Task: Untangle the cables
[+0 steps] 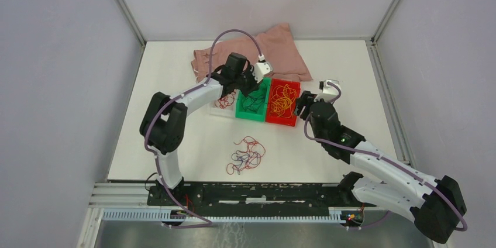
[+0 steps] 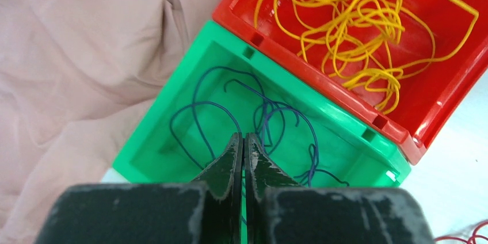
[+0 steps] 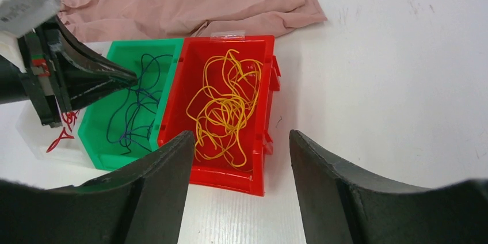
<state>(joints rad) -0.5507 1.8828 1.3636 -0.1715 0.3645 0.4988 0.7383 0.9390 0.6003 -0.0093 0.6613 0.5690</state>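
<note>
A tangled clump of red and dark blue cables (image 1: pixel 245 154) lies on the white table in front of three bins. Sorted yellow cables (image 2: pixel 351 25) lie in the red bin (image 2: pixel 322 77), dark blue cables (image 2: pixel 195 106) in the green bin (image 2: pixel 190 65), and red cables (image 1: pixel 224 102) in a clear bin. My left gripper (image 2: pixel 243 136) hangs over the green bin with its jaws shut; blue strands run up to its tips. My right gripper (image 3: pixel 239 134) is open and empty, just right of the red bin's (image 1: pixel 283 103) near end.
A pink cloth (image 1: pixel 275 49) lies crumpled behind the bins at the back of the table. The clear bin (image 3: pixel 34 134) stands left of the green one (image 3: pixel 95 134). White walls enclose the table on three sides.
</note>
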